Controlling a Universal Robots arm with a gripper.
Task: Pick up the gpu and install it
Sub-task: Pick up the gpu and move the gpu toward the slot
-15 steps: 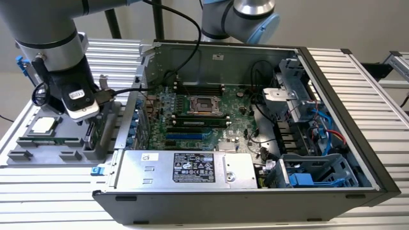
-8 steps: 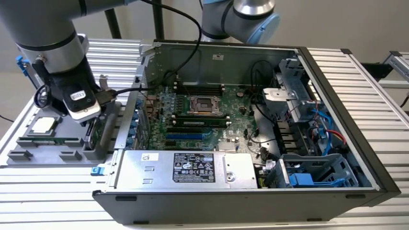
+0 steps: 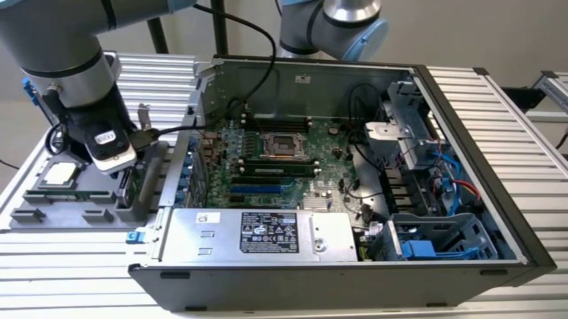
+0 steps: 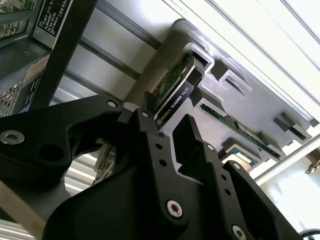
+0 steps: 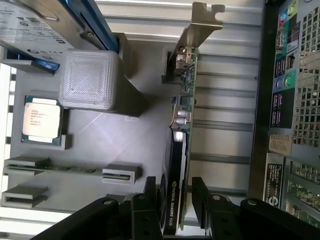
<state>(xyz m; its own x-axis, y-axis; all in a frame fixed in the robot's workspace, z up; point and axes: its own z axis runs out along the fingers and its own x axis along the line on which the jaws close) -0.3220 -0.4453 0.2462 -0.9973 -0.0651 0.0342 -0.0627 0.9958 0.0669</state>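
The gripper (image 5: 174, 184) straddles the graphics card (image 5: 176, 155), jaws apart. The card stands on edge in its holder (image 3: 53, 219) at the exterior view's left, so both faces are exposed for gripping.

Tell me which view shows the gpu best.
First wrist view: the gpu stands edge-on in the gray holder, with bracket, green board and black cooler all visible up to the gripper. The second wrist view catches just its cooler edge past the gripper. In the exterior view the gripper covers most of it.

Silver-grey arm (image 3: 58, 46), upper left of the exterior view; pale blue joint caps (image 3: 371, 34); black cables (image 3: 259, 63); matt black claw (image 5: 175, 200) with round screws (image 4: 174, 209).
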